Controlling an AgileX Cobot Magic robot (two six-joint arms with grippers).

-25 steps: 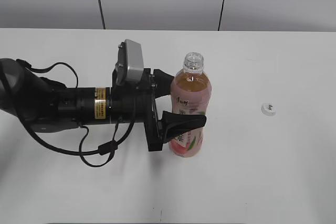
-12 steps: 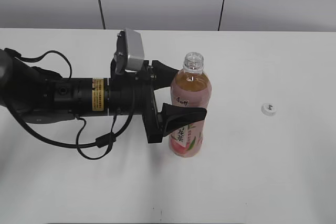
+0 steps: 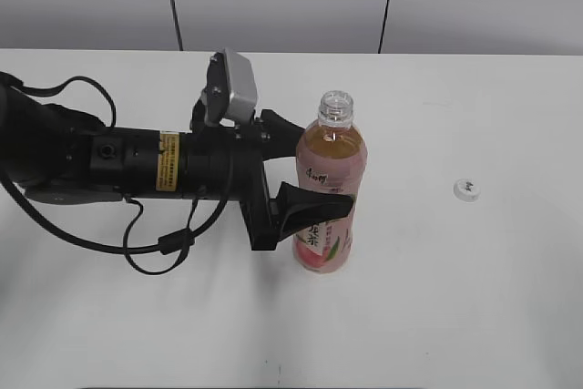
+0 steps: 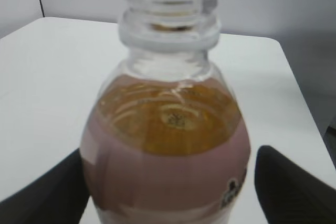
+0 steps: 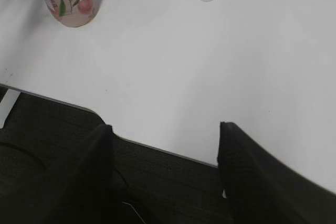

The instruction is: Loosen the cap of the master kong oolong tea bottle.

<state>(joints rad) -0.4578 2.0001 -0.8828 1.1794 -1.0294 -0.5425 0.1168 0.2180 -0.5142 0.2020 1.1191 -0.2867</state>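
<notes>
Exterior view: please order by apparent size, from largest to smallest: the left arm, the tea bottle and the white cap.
1. Left arm, longest and bulkiest.
2. Tea bottle.
3. White cap, by far the smallest.

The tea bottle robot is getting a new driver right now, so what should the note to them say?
Left gripper: around the tall clear plastic tea bottle with the pink label; whether it presses cannot be told.
Right gripper: open, empty, back past the white table edge.
Small round white plastic cap: off, lying on the table right of the bottle.
Done: bottle neck is open.
Left: probably only letting go of the bottle.
</notes>
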